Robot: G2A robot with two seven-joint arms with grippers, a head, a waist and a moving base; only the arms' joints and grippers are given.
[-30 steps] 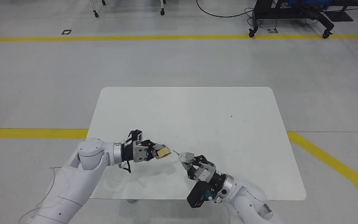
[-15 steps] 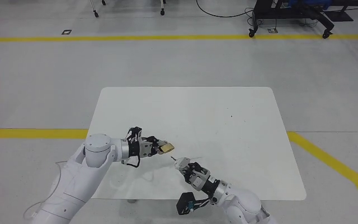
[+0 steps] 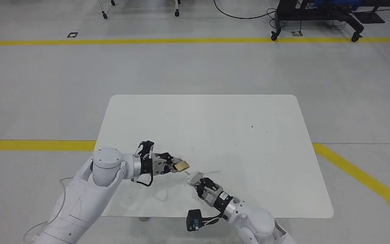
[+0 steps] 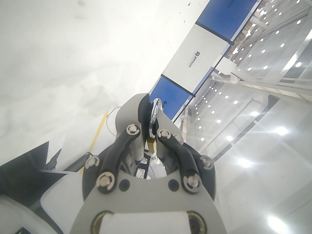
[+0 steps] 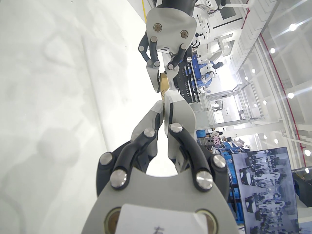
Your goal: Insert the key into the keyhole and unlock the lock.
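Note:
A small brass padlock (image 3: 180,165) is held above the white table (image 3: 244,122) near its front edge, with my left gripper (image 3: 172,165) shut on it. In the left wrist view the brass body (image 4: 151,145) sits between the fingers and a silver part (image 4: 155,111) sticks out past the tips. My right gripper (image 3: 195,179) is just to the front right of the lock and shut on a thin key (image 5: 163,112). In the right wrist view the key's end points at the lock (image 5: 163,83), very close to it; I cannot tell whether they touch.
The table's back and right parts are bare white surface. A yellow floor line (image 3: 36,145) runs past the table on both sides. Wheeled equipment (image 3: 317,18) stands far behind.
The right arm has shifted left and toward the table's front edge, bringing its gripper closer to the lock. The left gripper moved the lock slightly right.

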